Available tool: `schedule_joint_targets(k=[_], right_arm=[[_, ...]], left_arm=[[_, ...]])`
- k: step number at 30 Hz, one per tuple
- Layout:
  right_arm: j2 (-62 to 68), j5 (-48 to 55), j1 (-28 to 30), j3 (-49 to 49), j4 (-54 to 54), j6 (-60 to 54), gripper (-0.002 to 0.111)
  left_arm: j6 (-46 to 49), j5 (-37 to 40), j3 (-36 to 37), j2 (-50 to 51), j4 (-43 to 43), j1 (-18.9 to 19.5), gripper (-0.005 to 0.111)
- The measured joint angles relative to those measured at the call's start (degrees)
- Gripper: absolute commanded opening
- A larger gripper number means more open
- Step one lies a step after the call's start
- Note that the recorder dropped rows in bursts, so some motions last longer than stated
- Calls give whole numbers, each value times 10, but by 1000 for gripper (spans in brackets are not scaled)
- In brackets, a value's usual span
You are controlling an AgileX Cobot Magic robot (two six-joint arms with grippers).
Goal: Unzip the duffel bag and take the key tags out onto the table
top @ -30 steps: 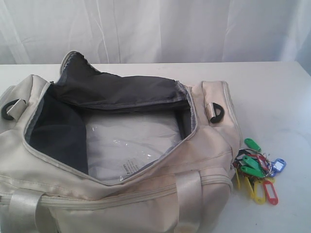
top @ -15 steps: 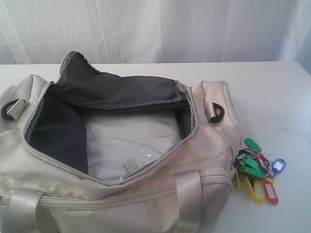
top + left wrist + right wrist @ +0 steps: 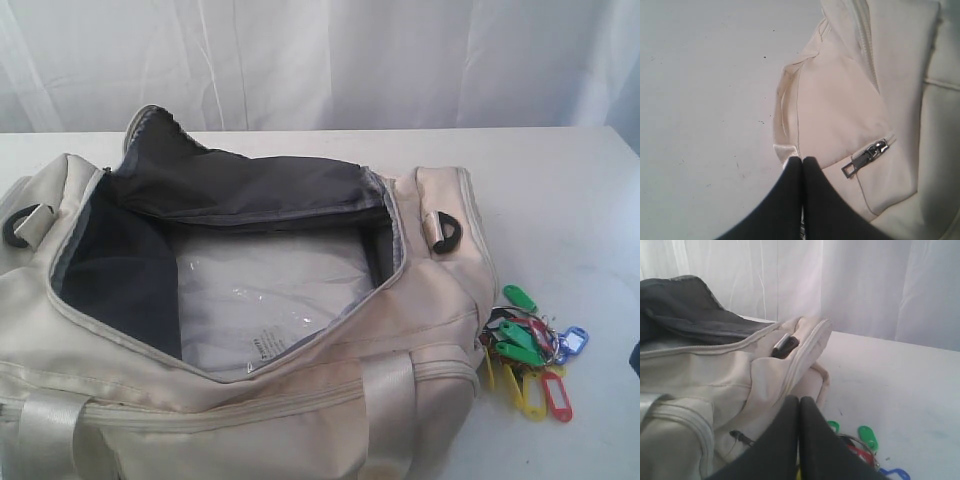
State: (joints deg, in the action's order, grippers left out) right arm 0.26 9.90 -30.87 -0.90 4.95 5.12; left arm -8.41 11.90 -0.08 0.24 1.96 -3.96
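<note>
duffel bag (image 3: 300, 400) unzipped, clear packet (image 3: 265, 295) inside; key tags (image 3: 528, 350) on table (image 3: 560, 190) just beside bag's right end.

Both grippers closed, fingers pressed flat together.
The left gripper (image 3: 802, 162) shows its two dark fingers (image 3: 785, 200) meeting along a thin seam up to the tips; the right gripper (image 3: 799, 401) has its dark fingers (image 3: 816, 440) joined the same way.

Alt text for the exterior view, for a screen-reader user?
An unzipped cream duffel bag gapes open on a white table, showing dark lining and a clear-wrapped white packet inside. A bunch of coloured key tags lies on the table beside the bag's right end.
</note>
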Motion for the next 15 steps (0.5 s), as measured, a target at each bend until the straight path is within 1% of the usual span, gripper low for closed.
schedule_joint_targets(k=[7, 15], right_arm=[[0, 67, 0, 6, -1, 0, 0], [0, 95, 0, 6, -1, 0, 0]], left_arm=[[0, -1, 0, 0, 0, 0, 0], [0, -1, 0, 0, 0, 0, 0]])
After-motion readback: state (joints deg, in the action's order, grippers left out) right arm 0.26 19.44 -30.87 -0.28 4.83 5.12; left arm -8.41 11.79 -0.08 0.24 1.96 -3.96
